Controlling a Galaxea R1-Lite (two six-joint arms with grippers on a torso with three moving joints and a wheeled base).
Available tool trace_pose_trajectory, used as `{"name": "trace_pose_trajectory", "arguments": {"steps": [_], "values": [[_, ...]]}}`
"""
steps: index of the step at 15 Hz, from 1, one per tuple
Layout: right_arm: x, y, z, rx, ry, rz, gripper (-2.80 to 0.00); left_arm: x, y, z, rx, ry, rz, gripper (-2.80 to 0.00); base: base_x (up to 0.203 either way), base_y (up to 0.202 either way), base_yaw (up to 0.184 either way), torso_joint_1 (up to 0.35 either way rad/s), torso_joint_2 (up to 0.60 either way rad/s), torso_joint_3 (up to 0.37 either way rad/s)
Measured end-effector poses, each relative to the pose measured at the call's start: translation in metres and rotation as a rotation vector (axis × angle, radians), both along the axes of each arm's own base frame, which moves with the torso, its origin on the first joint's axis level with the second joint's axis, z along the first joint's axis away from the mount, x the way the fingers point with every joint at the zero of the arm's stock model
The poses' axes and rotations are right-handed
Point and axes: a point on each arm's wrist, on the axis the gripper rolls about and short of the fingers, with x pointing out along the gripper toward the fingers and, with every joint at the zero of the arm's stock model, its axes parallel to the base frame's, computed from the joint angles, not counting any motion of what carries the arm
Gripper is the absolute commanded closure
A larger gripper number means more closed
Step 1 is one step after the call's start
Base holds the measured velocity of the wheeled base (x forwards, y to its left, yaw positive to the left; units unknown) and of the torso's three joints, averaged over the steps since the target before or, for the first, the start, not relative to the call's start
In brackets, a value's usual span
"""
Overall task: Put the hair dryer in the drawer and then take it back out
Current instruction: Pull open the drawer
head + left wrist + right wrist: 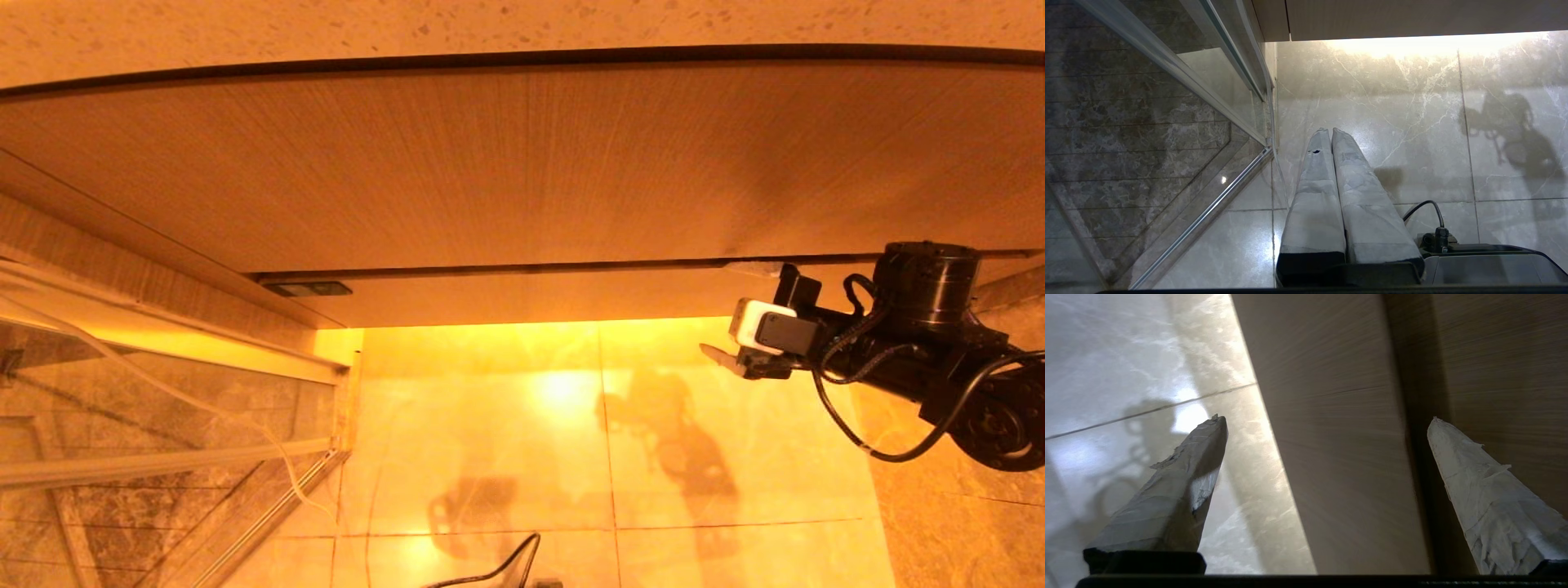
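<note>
No hair dryer can be seen in any view, so its place cannot be told from here. The drawer point(522, 298) is seen closed, its flat wood-grain front sitting flush below the taller wood panel point(506, 163), with the lit tiled floor point(571, 425) beneath it. The right gripper point(722, 347) is held at the right end of the drawer front, close under the panel's lower edge, with its jaws spread wide and nothing between them; in the right wrist view the two taped fingers point(1180, 490) are seen well apart, one against the floor and the other against the wood. The left gripper point(1330, 131) is parked low, pointed at the floor near a glass partition point(1180, 81), its taped fingers pressed together and empty. As judged from this, the task is at an early stage: the drawer has not yet been pulled open, and the putting in and taking out of the hair dryer are both left to be done, though this cannot be settled with the hair dryer out of sight.
</note>
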Motion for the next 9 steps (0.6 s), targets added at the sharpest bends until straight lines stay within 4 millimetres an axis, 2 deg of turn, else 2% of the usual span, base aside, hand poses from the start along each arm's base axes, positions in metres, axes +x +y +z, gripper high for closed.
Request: {"name": "trace_pose_trajectory", "arguments": {"steps": [9], "values": [[0.017, 0.000, -0.001, 0.005, -0.026, -0.009, -2.80, 0.000, 0.000, 0.000, 0.000, 0.000, 0.000, 0.00, 0.000, 0.000, 0.000, 0.000, 0.00, 0.000]]}}
